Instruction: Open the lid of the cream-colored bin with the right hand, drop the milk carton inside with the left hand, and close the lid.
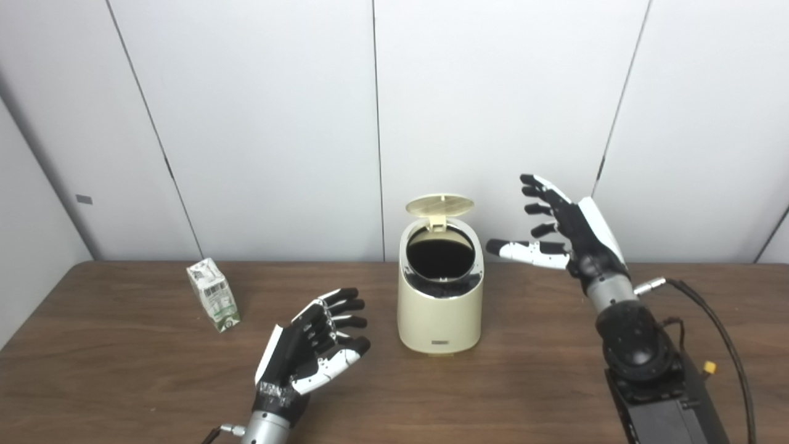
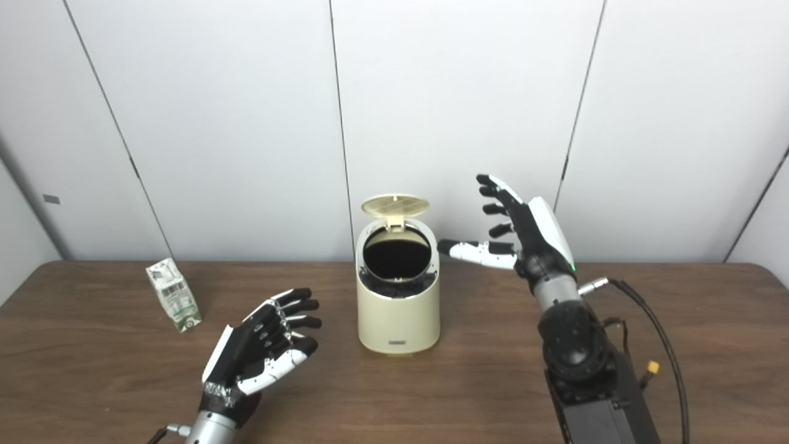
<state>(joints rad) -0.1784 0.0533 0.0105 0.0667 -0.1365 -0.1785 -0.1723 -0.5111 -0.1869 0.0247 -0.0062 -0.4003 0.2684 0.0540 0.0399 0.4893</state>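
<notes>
The cream-colored bin stands at the middle of the brown table. Its round lid is tipped up at the back, and the dark inside shows. The milk carton stands upright at the left, apart from both hands. My left hand is open and empty, low over the table between the carton and the bin. My right hand is open and empty, raised to the right of the bin at lid height, thumb pointing toward the bin, not touching it.
White wall panels stand right behind the table's back edge. A black cable runs along my right forearm at the right. Bare table shows in front of the bin and at the far right.
</notes>
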